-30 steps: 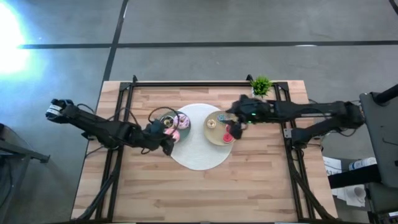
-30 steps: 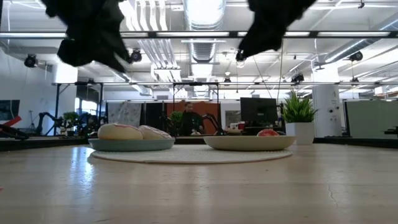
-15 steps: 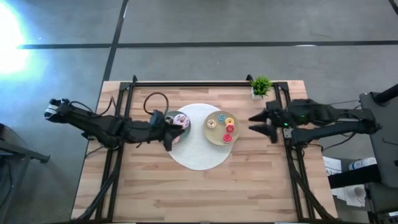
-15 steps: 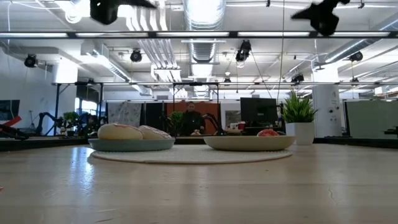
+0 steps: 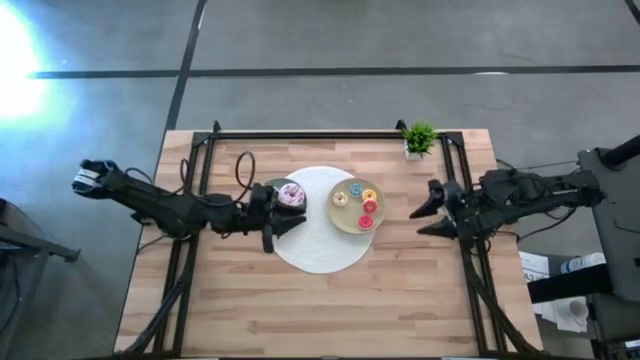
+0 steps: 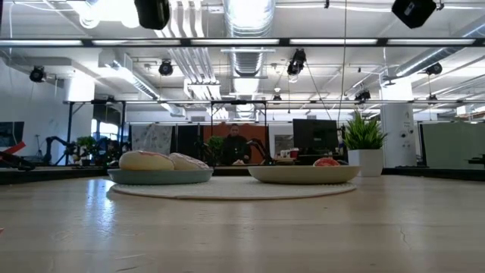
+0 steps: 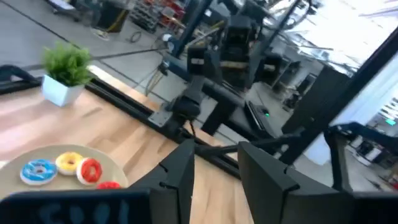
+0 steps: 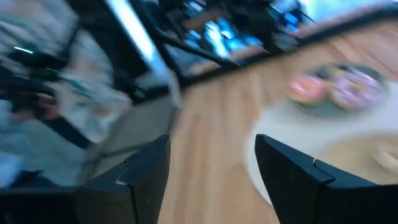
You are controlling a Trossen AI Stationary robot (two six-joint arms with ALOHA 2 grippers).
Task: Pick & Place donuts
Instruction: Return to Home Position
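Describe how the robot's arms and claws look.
The left arm and right arm are slim, jointed and black. A black cable loops off the left one. The left claw and right claw each have two flat, angular dark fingers.

Harsh glare whitens the floor [image 5: 15, 60] well behind the left gripper [image 5: 290, 222]; ceiling lamps [image 6: 246, 11] blaze overhead; the right wrist view is motion-blurred.

The pink-iced donut [image 8: 305, 89] and lilac sprinkled donut [image 8: 349, 87] lie flat, side by side, on the blue-grey plate [image 6: 159, 179]. On the yellow-green plate [image 6: 303, 176] lie small rings: pale ring [image 5: 340, 199] at 9 o'clock, blue ring [image 5: 355, 189] at 12, yellow ring [image 5: 369, 195] at 2, red rings [image 5: 368, 207] at 3 and 5.
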